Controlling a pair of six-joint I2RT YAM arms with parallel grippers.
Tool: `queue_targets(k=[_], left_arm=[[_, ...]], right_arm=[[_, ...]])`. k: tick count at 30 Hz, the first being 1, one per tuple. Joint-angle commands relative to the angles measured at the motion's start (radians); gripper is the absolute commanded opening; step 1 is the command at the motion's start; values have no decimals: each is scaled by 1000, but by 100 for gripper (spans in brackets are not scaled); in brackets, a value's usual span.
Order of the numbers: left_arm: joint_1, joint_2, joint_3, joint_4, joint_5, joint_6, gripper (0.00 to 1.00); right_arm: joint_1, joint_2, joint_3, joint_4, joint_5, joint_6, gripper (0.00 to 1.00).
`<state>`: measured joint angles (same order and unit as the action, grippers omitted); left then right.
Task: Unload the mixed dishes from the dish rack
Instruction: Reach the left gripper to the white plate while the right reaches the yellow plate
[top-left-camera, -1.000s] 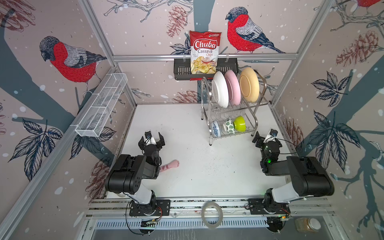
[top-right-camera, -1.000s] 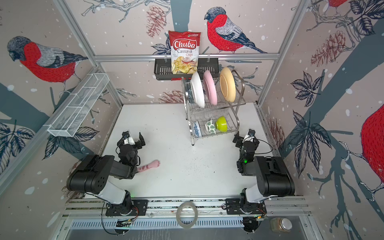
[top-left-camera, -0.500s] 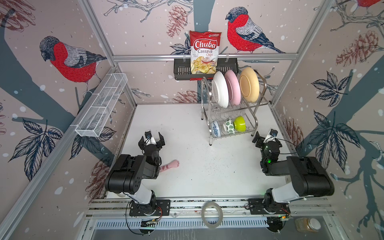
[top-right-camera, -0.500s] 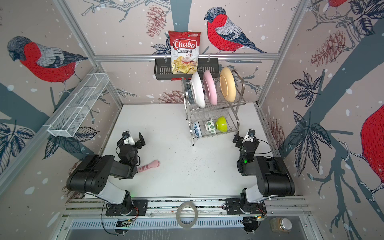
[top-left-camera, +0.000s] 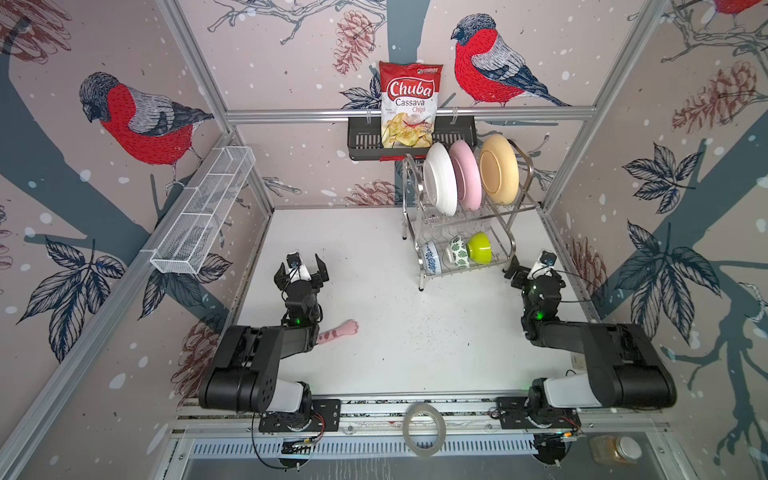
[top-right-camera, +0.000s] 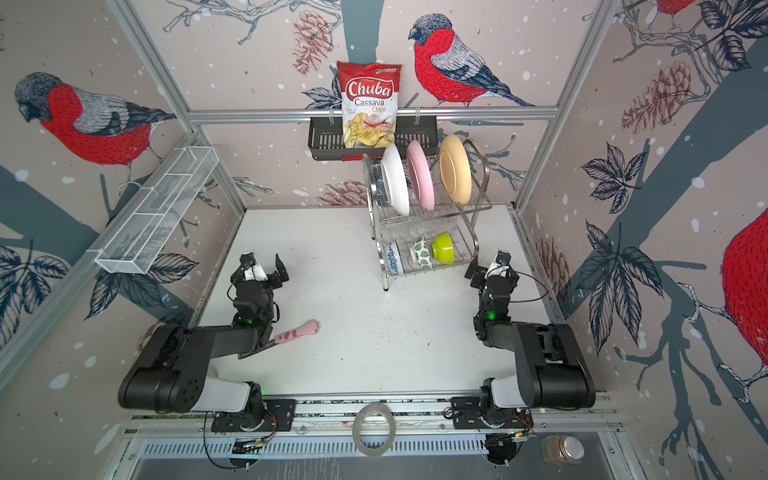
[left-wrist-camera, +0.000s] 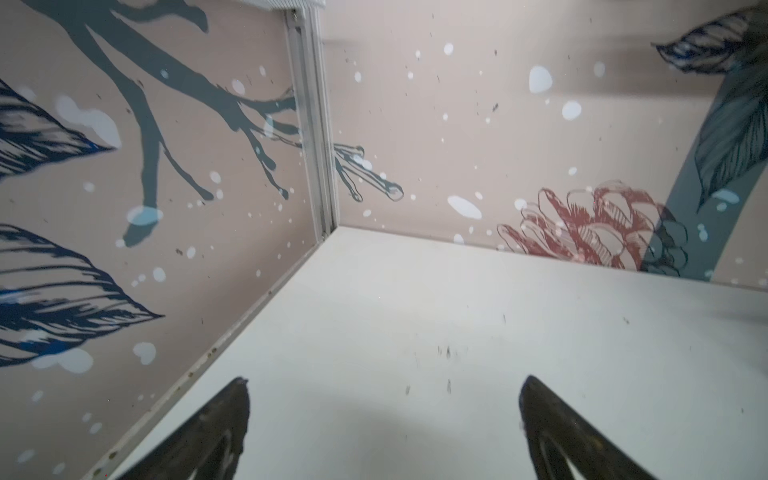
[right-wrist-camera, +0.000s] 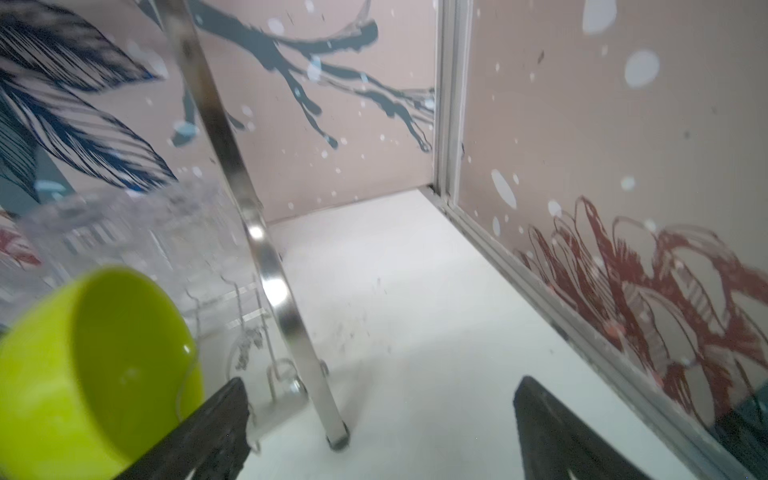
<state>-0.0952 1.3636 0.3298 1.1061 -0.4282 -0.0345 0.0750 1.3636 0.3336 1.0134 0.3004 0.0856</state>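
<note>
The steel dish rack (top-left-camera: 524, 162) (top-right-camera: 482, 166) stands at the back right in both top views. Its upper tier holds a white plate (top-left-camera: 439, 178), a pink plate (top-left-camera: 467, 174) and a tan plate (top-left-camera: 498, 168) on edge. Below lie a blue-floral bowl (top-left-camera: 430, 257), a green-leaf bowl (top-left-camera: 457, 251) and a lime bowl (top-left-camera: 478, 248) (right-wrist-camera: 83, 365), with clear glasses (right-wrist-camera: 124, 232) behind them. My right gripper (top-left-camera: 530, 270) (right-wrist-camera: 380, 386) is open and empty beside the rack's near right leg (right-wrist-camera: 286, 299). My left gripper (top-left-camera: 302, 272) (left-wrist-camera: 384, 386) is open over bare table, far from the rack.
A chips bag (top-left-camera: 409, 104) sits in a black wall basket (top-left-camera: 365, 139) behind the rack. A white mesh basket (top-left-camera: 203, 212) hangs on the left wall. A pink cat-paw utensil (top-left-camera: 340, 330) lies by the left arm. A tape roll (top-left-camera: 424, 424) and a jar (top-left-camera: 615, 449) sit in front.
</note>
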Motion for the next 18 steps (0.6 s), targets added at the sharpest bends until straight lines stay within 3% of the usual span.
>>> queue_targets(k=[1, 5, 9, 12, 18], left_arm=[[-5, -101, 89, -309, -152, -145, 100], [-5, -178, 291, -693, -247, -364, 99], [-5, -207, 475, -1037, -306, -565, 100], [4, -230, 544, -1096, -171, -553, 97], [1, -251, 653, -1120, 146, -490, 82]], right_arm=[[56, -72, 46, -197, 239, 78, 100], [86, -188, 149, -515, 289, 260, 100], [115, -284, 198, -712, 323, 306, 99], [112, -381, 205, -764, 204, 263, 96], [106, -537, 338, -1031, 232, 310, 84]])
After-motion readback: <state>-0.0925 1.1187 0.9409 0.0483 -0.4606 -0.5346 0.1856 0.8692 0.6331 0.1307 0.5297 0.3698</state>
